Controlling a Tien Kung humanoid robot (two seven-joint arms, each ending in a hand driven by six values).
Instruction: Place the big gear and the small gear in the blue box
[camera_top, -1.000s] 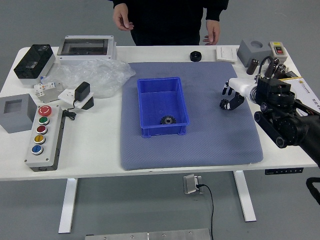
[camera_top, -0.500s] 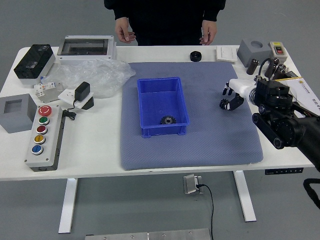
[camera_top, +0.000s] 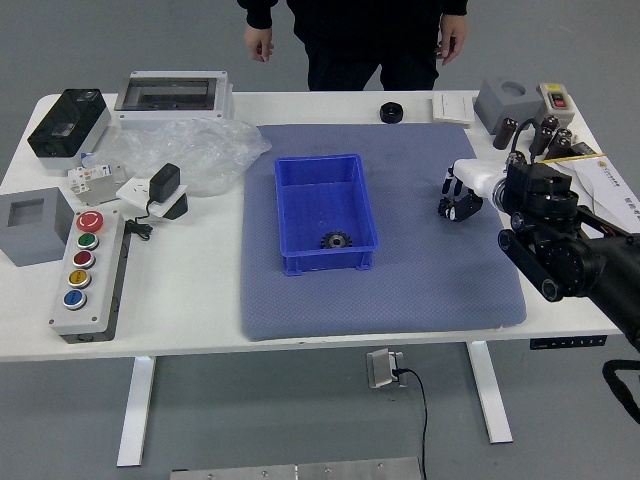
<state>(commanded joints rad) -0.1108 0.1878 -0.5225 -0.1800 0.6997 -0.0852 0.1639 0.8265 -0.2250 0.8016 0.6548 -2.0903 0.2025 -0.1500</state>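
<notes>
Blue box (camera_top: 326, 213) sits on the grey-blue mat (camera_top: 400, 300), open side up; clock read from its centre, 12 toward the far edge. One dark gear (camera_top: 336, 240) lies inside, at about 5 o'clock. A second dark piece (camera_top: 445, 209), presumably the other gear, is at about 3 o'clock on the mat, outside the box. It is partly covered by the robot's right hand (camera_top: 480, 178), reaching in from the right. Grip state: cannot tell whether the piece is grasped. Size comparison: not possible, too much covered, so big vs. small is unassigned.

Person (camera_top: 365, 30) stands beyond the table, toward 12 to 1 o'clock; one hand (camera_top: 259, 44) and the other (camera_top: 452, 38) hang low, apart from the things on the table.

Handling estimate: gear probably light, stiff, hardly fragile. Teeth should give good purchase; flat faces may slip. Recommended hold: across the rim, opposite sides, low near the mat. Risk: a one-sided push skids it away. Next: secure, lift above the wall, carry toward 9 o'clock, release inside, avoiding a knock to the box, which likely slides easily.
</notes>
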